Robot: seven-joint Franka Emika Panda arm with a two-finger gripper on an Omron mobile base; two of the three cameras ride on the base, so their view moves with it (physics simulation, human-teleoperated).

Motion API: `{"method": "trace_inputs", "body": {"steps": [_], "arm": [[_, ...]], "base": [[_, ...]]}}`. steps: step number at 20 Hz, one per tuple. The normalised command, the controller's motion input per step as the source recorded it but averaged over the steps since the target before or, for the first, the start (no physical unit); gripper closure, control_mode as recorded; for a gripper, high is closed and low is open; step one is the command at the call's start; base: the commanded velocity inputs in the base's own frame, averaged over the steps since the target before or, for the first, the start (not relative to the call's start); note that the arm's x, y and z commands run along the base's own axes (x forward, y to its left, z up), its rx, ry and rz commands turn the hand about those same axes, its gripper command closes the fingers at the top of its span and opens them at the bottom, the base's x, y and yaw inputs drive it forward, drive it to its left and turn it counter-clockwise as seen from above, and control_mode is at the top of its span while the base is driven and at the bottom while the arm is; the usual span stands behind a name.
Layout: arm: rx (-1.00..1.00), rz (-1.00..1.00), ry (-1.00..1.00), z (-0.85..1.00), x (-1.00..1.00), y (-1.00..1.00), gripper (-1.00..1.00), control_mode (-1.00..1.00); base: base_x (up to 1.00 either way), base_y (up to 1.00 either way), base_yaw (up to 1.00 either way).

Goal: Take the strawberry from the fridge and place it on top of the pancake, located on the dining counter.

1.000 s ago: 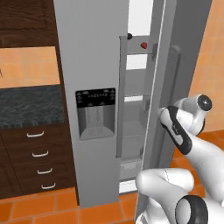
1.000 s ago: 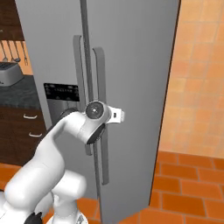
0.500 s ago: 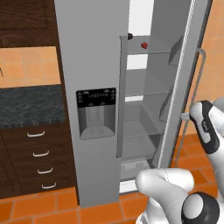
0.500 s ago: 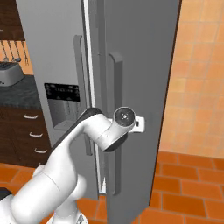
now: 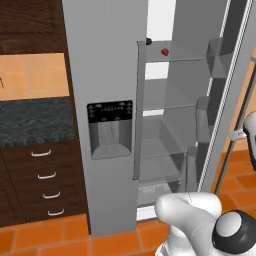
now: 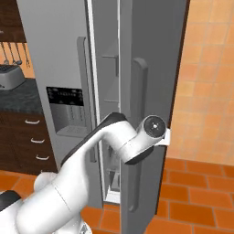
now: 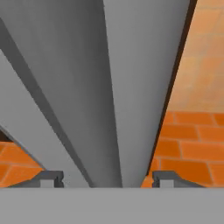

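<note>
The tall grey two-door fridge (image 5: 107,75) stands between dark wood cabinets with a black speckled top (image 5: 30,120) on the left and an orange tiled wall (image 6: 205,77) on the right. Its right door (image 6: 153,68) is swung partly open, exposing clear glass shelves (image 5: 167,105) and door bins. The left door stays closed and carries a black-panelled water dispenser (image 5: 110,129); small pale marks run along the panel's upper strip (too small to read as writing or a brand).

The tiny bright red strawberry (image 5: 164,51) rests on the top shelf inside the fridge, toward the left of the opening, with a small dark round item (image 5: 148,41) just beside it, higher and farther left.

The white arm reaches from the base to the near face of the open door. In the right base view its wrist sits against the long vertical grey handle (image 6: 138,132) of that door. In the hand view the two-finger gripper (image 7: 105,178) has its dark fingertips (image 7: 49,178) spread apart on either side of the handle bar, with visible gaps between pads and bar; the fingers are released and hold nothing.

An orange-red tiled floor (image 6: 201,196) lies below. A grey toaster (image 6: 10,75) sits on the far left counter.
</note>
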Motion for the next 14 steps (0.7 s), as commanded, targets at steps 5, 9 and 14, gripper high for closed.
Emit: {"method": "trace_inputs", "body": {"steps": [5, 9, 14], "arm": [[-0.21, -0.10, -0.07, 0.53, -0.98, 0.26, -1.00, -1.00], [-0.46, -0.07, 0.05, 0.77, -0.43, 0.97, -1.00, -1.00], [-0.60, -0.13, 0.29, 0.24, 0.00, 1.00, -1.00, -1.00]], "base": [[0.00, 0.00, 0.00], [0.00, 0.00, 0.00], [0.00, 0.00, 0.00]]}}
